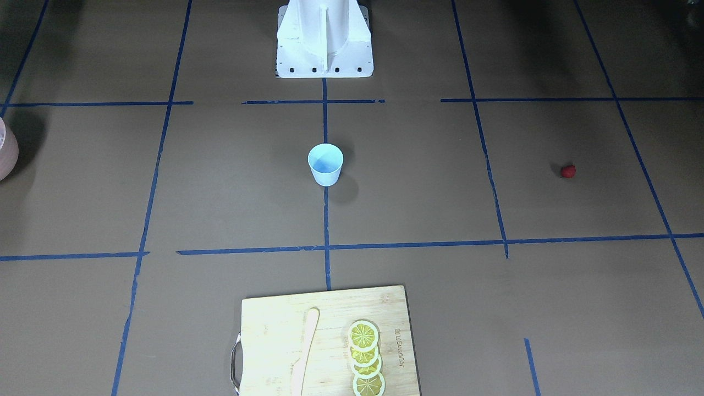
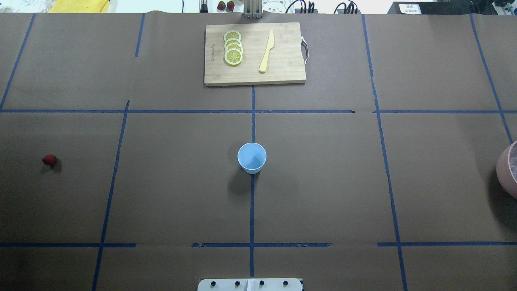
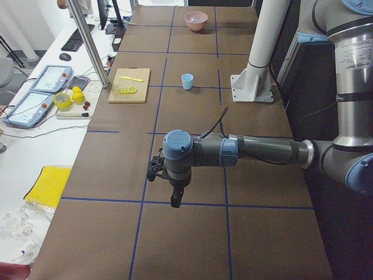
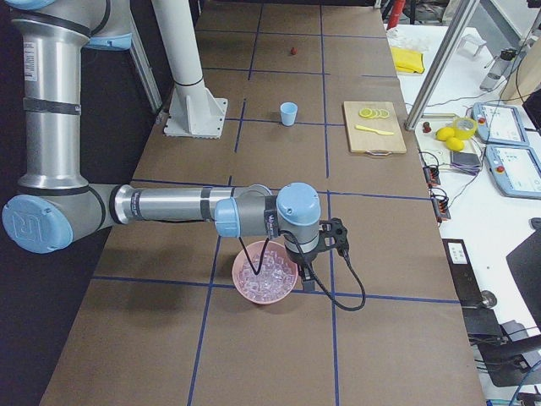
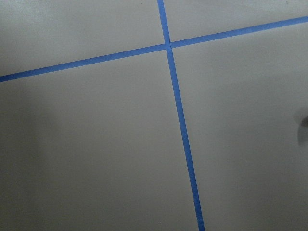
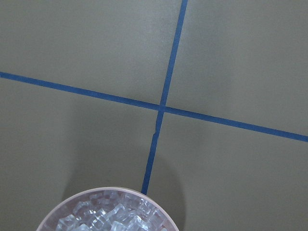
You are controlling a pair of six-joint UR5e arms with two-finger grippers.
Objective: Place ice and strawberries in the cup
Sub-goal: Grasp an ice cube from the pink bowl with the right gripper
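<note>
Brown-paper table w/ blue tape grid; the two arms sit at opposite ends. Right gripper hangs just beside the rim of the pink bowl. It shows only side-on, so can't tell if its jaws are apart or closed, and nothing visibly held. Bowl is heaped w/ ice. Left gripper points down over bare paper at the other end; jaw state likewise can't be told. Strawberry lies alone on the paper, well apart from the cup, which stands upright at table centre and looks empty inside. Judged progress approx. nil: no ice and no berry in cup, so both transfers are left. Lemon slices & knife on the cutting board aren't part of the job.
</note>
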